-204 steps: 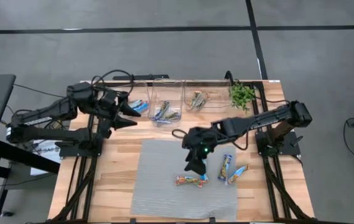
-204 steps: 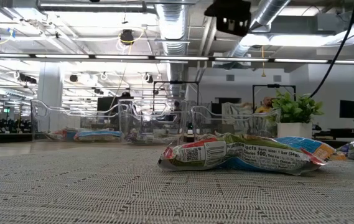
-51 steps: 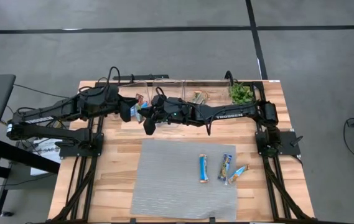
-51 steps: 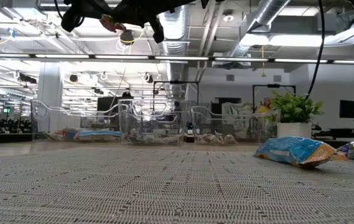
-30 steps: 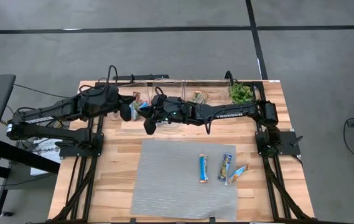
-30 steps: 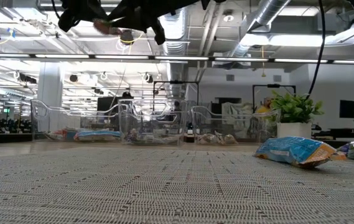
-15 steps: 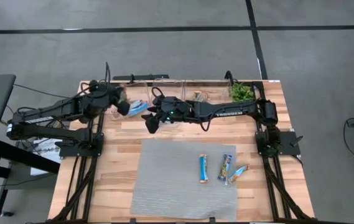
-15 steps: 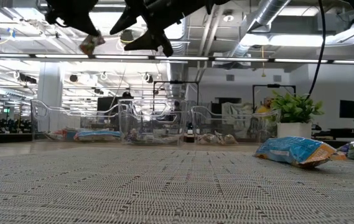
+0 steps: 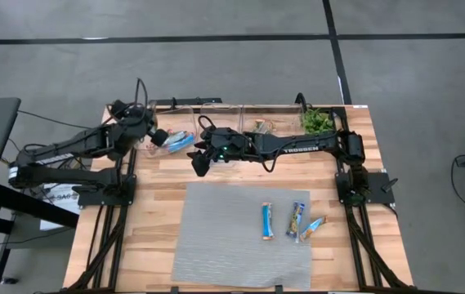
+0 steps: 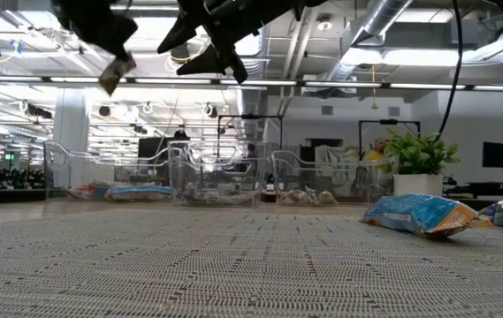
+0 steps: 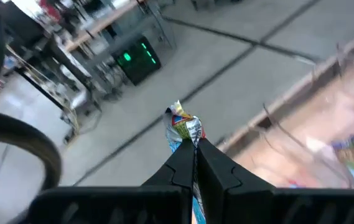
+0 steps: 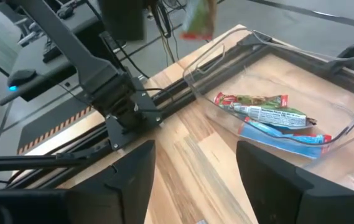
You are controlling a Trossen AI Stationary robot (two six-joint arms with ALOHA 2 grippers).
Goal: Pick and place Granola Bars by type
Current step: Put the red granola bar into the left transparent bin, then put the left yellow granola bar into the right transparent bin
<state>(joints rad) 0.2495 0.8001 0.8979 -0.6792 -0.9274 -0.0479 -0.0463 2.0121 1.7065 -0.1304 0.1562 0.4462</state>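
Hanging from the clenched left gripper [image 11: 194,148], a brownish granola bar [image 11: 185,126] is held high beside the leftmost bin [image 12: 226,74].

A drop outside that bin is the likely failure, judged from the thin pinch at the wrapper's end and the bar being off to the side of the rim. The right gripper [image 9: 200,160] is spread empty close by and could be struck. Three bars [image 9: 294,220] remain on the mat [image 9: 216,237]; a plant [image 9: 317,121] stands well apart.
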